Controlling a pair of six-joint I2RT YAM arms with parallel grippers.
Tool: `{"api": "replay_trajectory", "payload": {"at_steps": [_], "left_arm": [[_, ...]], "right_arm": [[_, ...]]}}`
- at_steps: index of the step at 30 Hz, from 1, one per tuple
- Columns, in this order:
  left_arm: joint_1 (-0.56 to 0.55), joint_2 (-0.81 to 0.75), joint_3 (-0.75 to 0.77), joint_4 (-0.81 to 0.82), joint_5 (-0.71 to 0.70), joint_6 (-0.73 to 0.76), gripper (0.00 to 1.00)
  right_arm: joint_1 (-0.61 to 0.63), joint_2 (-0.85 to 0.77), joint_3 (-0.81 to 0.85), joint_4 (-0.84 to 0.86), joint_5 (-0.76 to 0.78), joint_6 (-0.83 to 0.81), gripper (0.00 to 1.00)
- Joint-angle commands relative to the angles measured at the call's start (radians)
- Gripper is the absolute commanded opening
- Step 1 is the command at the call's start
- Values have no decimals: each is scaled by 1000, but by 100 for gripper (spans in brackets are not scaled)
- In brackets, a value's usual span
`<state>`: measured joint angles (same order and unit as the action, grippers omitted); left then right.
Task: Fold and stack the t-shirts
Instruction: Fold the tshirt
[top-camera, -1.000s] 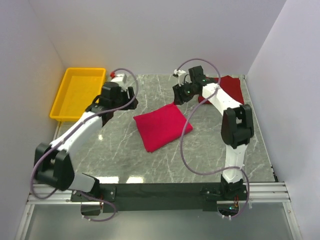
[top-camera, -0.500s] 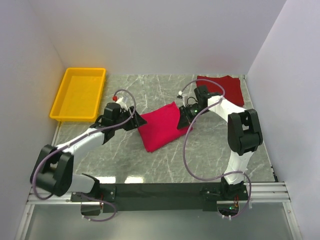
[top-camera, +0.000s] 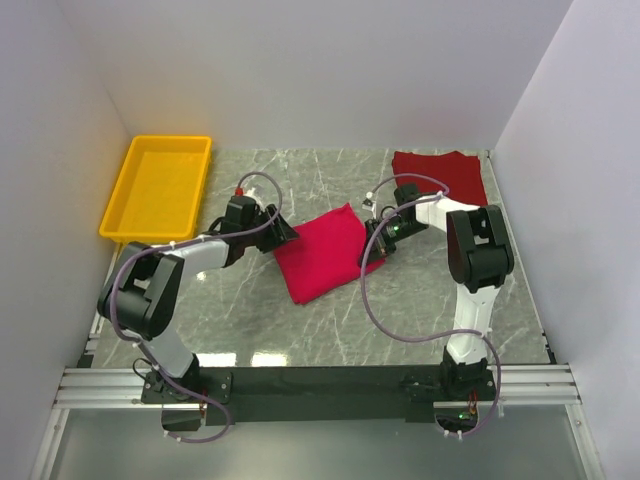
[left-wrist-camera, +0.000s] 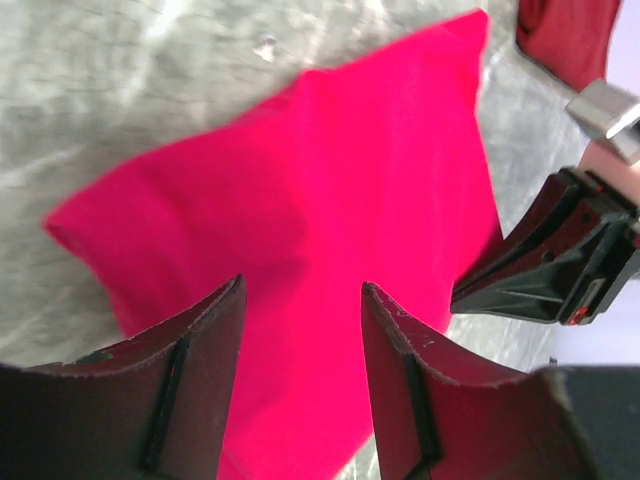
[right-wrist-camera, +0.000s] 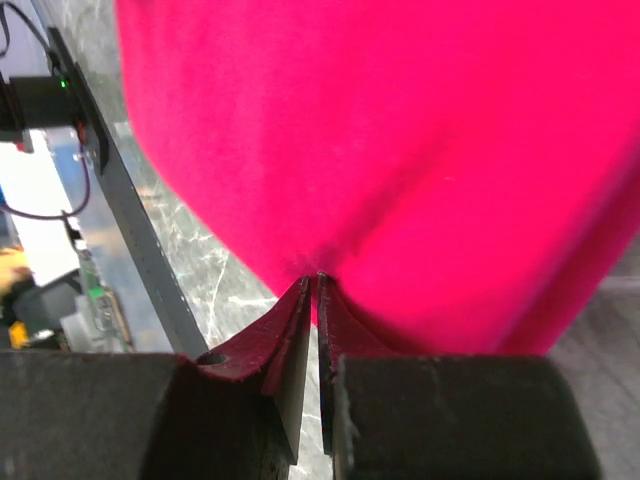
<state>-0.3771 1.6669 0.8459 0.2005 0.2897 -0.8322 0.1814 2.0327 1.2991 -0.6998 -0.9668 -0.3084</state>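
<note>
Lying just beyond the bare near strip of the desk (top-camera: 330, 325), the folded crimson-pink t-shirt (top-camera: 322, 255) sits slantwise, its longer side running from near-left to far-right. The left end effector (left-wrist-camera: 302, 290) is at its left corner, fingers apart over the cloth, gripping nothing. The right end effector (right-wrist-camera: 318, 281) is at its right edge, closed on nothing, its tips against the cloth. With both arms at the shirt, both grippers seem likely to open next. Farther off to its right lies the maroon t-shirt (top-camera: 440, 175), well apart; farther off to its left is the yellow tray (top-camera: 110, 228).
</note>
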Motion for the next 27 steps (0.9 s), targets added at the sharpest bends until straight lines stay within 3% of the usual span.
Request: {"api": "replay_trajectory", "payload": {"at_steps": [1, 8, 14, 18, 22, 27], "left_arm": [[29, 22, 27, 34, -40, -19, 54], [43, 128, 67, 16, -32, -21, 54], [47, 142, 71, 22, -40, -19, 54], [50, 84, 103, 47, -4, 47, 57], [52, -10, 160, -45, -24, 119, 59], [50, -174, 142, -121, -49, 148, 60]], "right_arm": [[-13, 27, -14, 48, 33, 61, 14], [-28, 67, 11, 30, 109, 115, 14], [-37, 20, 0, 3, 53, 58, 16], [-54, -64, 46, -59, -15, -21, 18], [-63, -112, 118, -136, -49, -95, 18], [-62, -69, 221, -80, -65, 47, 16]]}}
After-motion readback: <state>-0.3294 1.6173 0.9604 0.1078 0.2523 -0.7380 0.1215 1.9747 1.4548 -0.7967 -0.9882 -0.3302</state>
